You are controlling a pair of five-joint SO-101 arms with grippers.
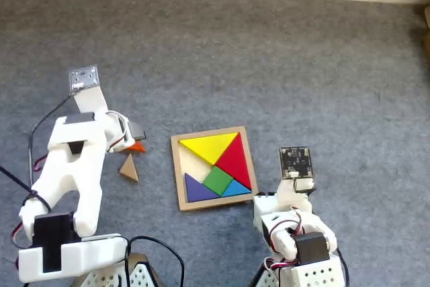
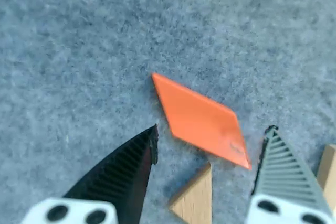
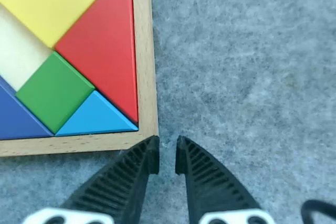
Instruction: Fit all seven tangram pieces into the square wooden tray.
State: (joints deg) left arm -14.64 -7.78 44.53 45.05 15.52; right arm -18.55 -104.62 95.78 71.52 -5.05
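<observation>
L end effector (image 2: 212, 129) is closest to the lens. Its black finger (image 2: 126, 171) and grey finger (image 2: 283, 177) are spread wide and grip nothing, w/ the tips either side of the orange parallelogram (image 2: 202, 119). That piece lies flat on the grey felt worktop (image 1: 302, 65); can't tell if a tip touches it. Just beside it, btwn the fingers, is a plain wooden triangle (image 2: 197, 198), unpainted. In the high view both loose pieces sit on the worktop to the left of the tray, near each other and apart from its rim.

R end effector (image 3: 166, 145) is closed bar a sliver of a gap, w/ nothing in it. It sits over bare felt just off the tray corner nearest the light blue piece.

The square wooden tray (image 1: 176, 173) has a pale wood rim and lies slightly turned on the worktop, btwn the two arms. Five pieces lie flat inside, edges meeting:
- yellow big triangle (image 1: 209, 146) along the far side
- red big triangle (image 1: 235, 159) along the side by the R arm
- green square (image 1: 218, 179) approx mid-tray
- dark blue triangle (image 1: 197, 188) in the near corner
- light blue small triangle (image 1: 236, 188) btwn green and red

A bare pale strip (image 1: 191, 166) of the tray floor shows — it runs btwn the yellow piece and the dark blue and green ones.
</observation>
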